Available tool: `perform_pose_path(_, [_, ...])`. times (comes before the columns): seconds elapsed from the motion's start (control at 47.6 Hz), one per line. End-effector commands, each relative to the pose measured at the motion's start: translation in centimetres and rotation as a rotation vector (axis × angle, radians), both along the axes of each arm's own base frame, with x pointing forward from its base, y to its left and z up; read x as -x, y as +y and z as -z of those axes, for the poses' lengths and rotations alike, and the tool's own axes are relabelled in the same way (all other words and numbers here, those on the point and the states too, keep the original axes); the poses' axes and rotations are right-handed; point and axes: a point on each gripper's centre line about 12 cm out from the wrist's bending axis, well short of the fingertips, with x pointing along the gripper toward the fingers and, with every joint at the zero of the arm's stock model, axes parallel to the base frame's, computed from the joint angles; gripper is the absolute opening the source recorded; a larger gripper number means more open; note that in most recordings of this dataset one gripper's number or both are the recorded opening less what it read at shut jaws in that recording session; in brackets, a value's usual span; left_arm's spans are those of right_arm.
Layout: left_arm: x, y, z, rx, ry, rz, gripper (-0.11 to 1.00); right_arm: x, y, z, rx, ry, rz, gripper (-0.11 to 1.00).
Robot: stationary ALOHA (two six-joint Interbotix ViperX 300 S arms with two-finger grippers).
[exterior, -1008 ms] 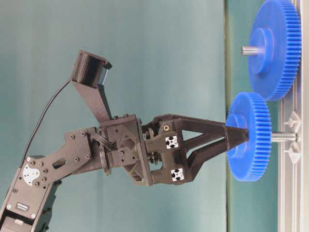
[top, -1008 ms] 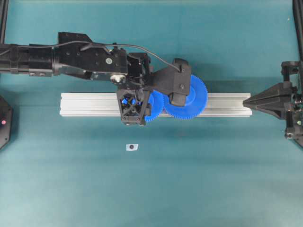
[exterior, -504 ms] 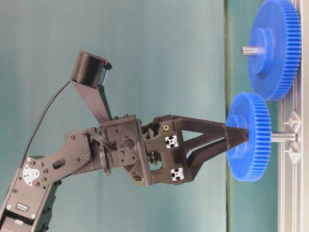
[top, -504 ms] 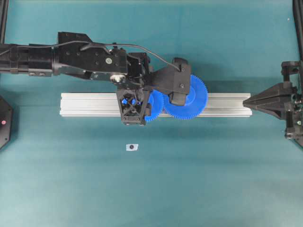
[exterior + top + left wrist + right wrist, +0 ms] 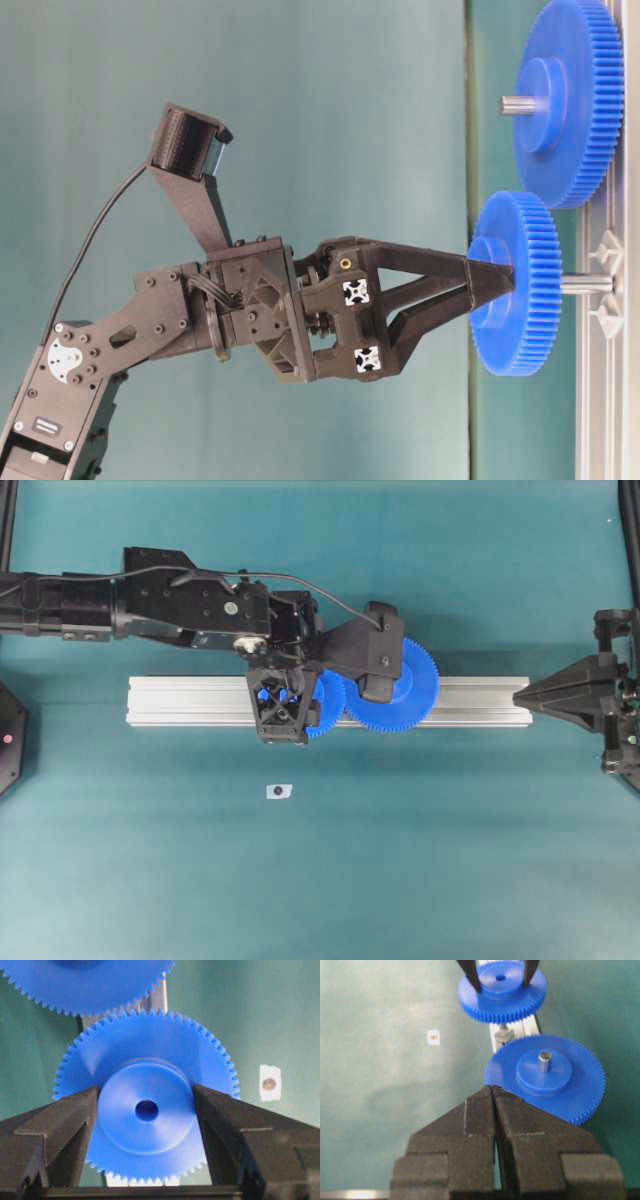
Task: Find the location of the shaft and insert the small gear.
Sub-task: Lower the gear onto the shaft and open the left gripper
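I am seeing the left gripper [image 5: 146,1110] pinching the small gear [image 5: 145,1095] by its smooth raised hub, matte black fingers [image 5: 75,1125] pressing at 9 and 3 o'clock of the dark bore. The finely toothed blue plastic disc is sitting partway down the thin grey metal shaft [image 5: 585,284], above the ribbed aluminium rail [image 5: 190,702]. The larger gear [image 5: 546,1072] is sitting lower beside it. The right gripper [image 5: 493,1091] is resting pressed together, well apart.
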Motion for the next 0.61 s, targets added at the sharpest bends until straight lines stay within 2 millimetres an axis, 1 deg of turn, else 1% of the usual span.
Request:
perform_pose_path(0.0, [0.4, 1.0, -1.7, -0.01, -0.036, -0.021, 0.7, -0.2, 0.0, -0.3, -0.011, -0.008, 0.005, 0.01])
perform_pose_path(0.084, [0.4, 1.0, -2.3, -0.012, -0.046, -0.02, 0.7, -0.2, 0.0, -0.3, -0.011, -0.008, 0.005, 0.01])
perform_pose_path(0.21, [0.4, 1.0, -3.7, -0.015, -0.077, -0.022, 0.7, -0.2, 0.0, -0.4, -0.011, -0.011, 0.005, 0.01])
perform_pose_path(0.336, [0.4, 1.1, -4.5, -0.016, -0.091, -0.026, 0.7, -0.2, 0.0, -0.4, -0.014, -0.011, 0.006, 0.01])
perform_pose_path(0.42, [0.4, 1.0, -4.6, -0.013, -0.088, -0.024, 0.7, -0.2, 0.0, -0.4, -0.027, -0.01, 0.01, 0.01])
perform_pose_path(0.588, [0.5, 1.0, -4.2, -0.014, -0.073, -0.025, 0.69, -0.2, 0.0, -0.3, -0.051, -0.008, 0.016, 0.01])
